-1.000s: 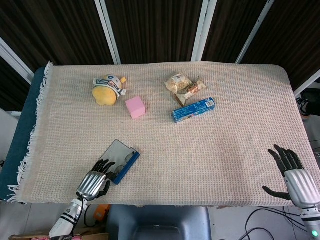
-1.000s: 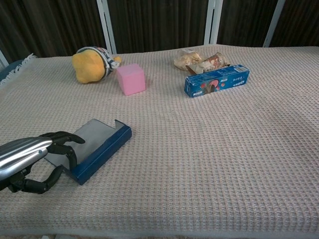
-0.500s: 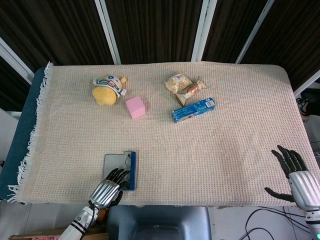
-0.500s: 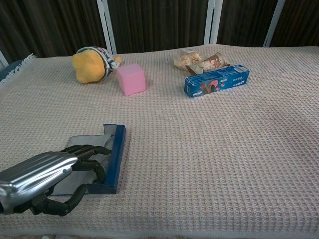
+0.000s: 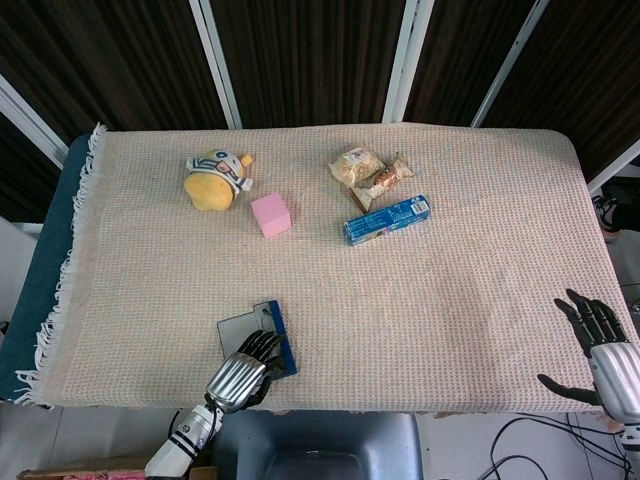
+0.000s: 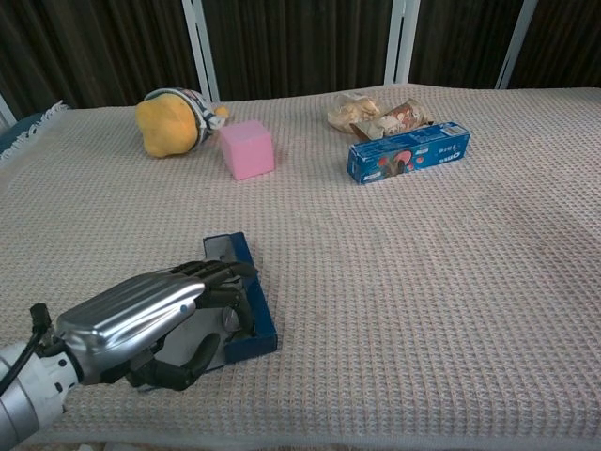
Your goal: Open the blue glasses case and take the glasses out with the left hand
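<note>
Blue glasses case (image 6: 246,299) lies open nr the worktop's (image 5: 450,290) front-left edge, left hand (image 6: 155,319) curled over its inside prob. to reach the glasses (hidden), right hand (image 5: 605,350) spread, empty, front-right.

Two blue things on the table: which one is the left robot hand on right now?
The open blue glasses case at the near edge, under the left robot hand. The other blue thing, the long printed box, lies far back beside the snack packets.
</note>
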